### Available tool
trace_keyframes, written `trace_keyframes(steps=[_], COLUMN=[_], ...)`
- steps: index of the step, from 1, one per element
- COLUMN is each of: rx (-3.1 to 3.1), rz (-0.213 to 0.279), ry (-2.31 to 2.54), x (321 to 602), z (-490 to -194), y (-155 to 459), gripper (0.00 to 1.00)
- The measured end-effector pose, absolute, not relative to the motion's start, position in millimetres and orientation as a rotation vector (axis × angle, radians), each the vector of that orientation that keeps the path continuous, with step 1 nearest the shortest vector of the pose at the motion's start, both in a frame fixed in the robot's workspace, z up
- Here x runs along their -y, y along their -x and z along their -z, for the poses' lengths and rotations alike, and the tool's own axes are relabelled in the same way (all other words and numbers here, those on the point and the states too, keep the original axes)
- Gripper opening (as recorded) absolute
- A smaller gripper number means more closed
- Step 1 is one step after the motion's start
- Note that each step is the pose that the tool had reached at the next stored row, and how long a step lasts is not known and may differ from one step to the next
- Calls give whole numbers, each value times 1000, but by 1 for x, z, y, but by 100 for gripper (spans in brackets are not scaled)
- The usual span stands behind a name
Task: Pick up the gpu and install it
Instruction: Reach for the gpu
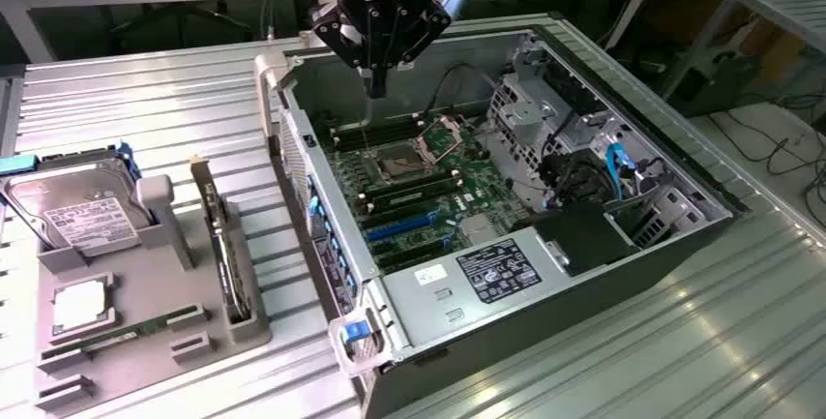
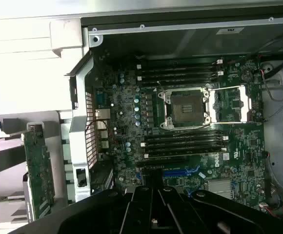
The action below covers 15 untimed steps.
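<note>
my gripper [image 1: 375,92] hangs above the open computer case [image 1: 645,129], over the end of the case farthest from its power supply [image 1: 497,269]. my fingers [image 1: 375,78] are pressed together and nothing is caught between them. they point down toward the motherboard [image 1: 427,192] on the floor of the case, over the memory slots and the bare cpu socket [image 2: 185,107], and they stay clear of the board. the wrist view has that socket near its middle and my dark fingertips low in front of it. the gpu [image 1: 220,245] is outside the case, just beside the case wall on the exterior view's left. it stands on its long edge in a slot of the grey holder [image 1: 142,351], green face [image 2: 38,170] toward the case, pale bracket end at the far tip. so the card is well apart from my fingers, lower than they are, with the case wall between us. further from the case on the same holder, the hard drive [image 1: 77,211] leans in its cradle and a ram stick [image 1: 123,330] stands on its long edge in a groove. the blue expansion slots [image 1: 400,230] inside the case hold no card.
</note>
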<state>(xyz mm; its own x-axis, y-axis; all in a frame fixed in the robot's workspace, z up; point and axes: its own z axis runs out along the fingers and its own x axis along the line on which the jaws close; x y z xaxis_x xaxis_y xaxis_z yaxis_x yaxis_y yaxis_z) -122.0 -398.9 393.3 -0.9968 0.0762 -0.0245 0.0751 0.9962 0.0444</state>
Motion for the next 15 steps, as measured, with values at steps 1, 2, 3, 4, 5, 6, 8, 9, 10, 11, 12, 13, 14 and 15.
trace_keyframes(steps=[1, 2, 3, 4, 5, 6, 8, 9, 10, 11, 12, 13, 14, 15], rx=[-3112, -3113, -3112, -3112, -3113, -3112, -3113, -3112, -3112, -3112, -3112, -3112, -3112, -3113], rz=[-68, -68, -68, -68, -68, -68, -68, -68, -68, -68, -68, -68, -68, -68], ry=[-118, -118, -118, -118, -118, -118, -118, -118, -118, -118, -118, -118, -118, -118], x=[399, 399, 399, 399, 399, 399, 399, 400, 400, 400, 400, 400, 400, 400], z=[-393, -393, -393, -393, -393, -393, -393, -393, -393, -393, -393, -393, -393, -393], y=[122, 123, 123, 123, 124, 124, 125, 125, 125, 126, 126, 126, 127, 127], gripper=[11, 11, 11, 11, 11, 11, 11, 11, 11, 11, 11, 11, 11, 11])
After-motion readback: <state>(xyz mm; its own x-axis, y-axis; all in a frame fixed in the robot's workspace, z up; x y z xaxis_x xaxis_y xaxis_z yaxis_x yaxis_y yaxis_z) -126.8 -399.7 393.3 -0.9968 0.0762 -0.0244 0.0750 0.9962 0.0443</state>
